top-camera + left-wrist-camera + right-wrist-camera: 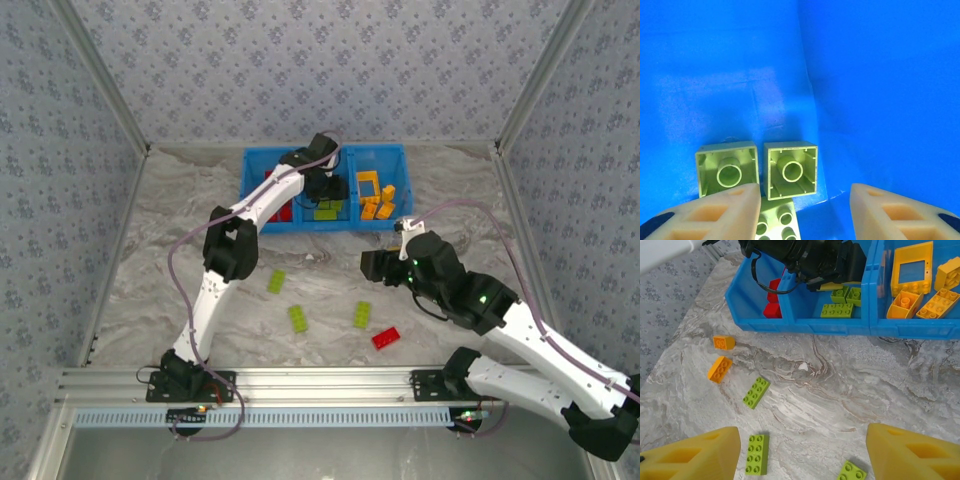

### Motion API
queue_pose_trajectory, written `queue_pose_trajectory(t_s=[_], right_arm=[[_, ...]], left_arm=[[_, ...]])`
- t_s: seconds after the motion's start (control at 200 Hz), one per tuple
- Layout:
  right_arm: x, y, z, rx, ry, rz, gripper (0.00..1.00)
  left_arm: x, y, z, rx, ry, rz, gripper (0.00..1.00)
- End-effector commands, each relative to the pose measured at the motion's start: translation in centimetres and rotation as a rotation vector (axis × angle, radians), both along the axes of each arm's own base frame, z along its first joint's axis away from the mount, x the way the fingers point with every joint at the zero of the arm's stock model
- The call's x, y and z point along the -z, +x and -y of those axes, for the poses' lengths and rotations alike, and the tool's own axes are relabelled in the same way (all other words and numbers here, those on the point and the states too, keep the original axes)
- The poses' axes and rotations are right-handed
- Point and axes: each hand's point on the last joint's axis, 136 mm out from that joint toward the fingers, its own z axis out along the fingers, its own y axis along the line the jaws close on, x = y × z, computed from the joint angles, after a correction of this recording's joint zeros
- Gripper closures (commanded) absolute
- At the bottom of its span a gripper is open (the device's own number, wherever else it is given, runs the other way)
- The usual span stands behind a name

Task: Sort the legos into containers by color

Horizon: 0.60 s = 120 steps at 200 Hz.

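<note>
The blue tray (258, 165) stands at the back of the table with three compartments. Red legos (772, 307) lie in its left one, lime legos (837, 310) in the middle and orange legos (912, 270) in the right. My left gripper (805, 197) hangs open inside the middle compartment, just above two upturned lime bricks (790, 170) and a studded one (777, 220), with nothing between its fingers. My right gripper (802, 440) is open above the table. On the table lie three lime bricks (298, 318), a red brick (386, 338) and two orange bricks (719, 368).
The left arm (235, 240) stretches from its base across the table's left half up to the tray. Patterned walls (60, 150) close in the back and both sides. Bare marbled table (840, 390) lies between the loose bricks and the tray's front wall.
</note>
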Motion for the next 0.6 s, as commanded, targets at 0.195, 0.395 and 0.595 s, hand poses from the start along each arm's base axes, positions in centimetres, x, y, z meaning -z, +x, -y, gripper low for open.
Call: queue_pose_trajectory(t_s=[0.195,0.395,0.595], right_arm=[[0.1,0.1,-0.1,0.006,0.005,-0.008,0.31],[1.6,0.5,-0.1,0.047,-0.073,-0.054,0.33],[9.1,-1.0,0.6,0.191,-0.245,-0.323,0.33]], left_arm=[[-8.6,0.0,0.7,0.004,-0.065,0.145,0.51],[-15.5,-1.4,-1.4,-0.064,-0.079,0.256,0.51],[-21.7,-9.1,-3.9,-0.075,-0.118,0.405,0.49]])
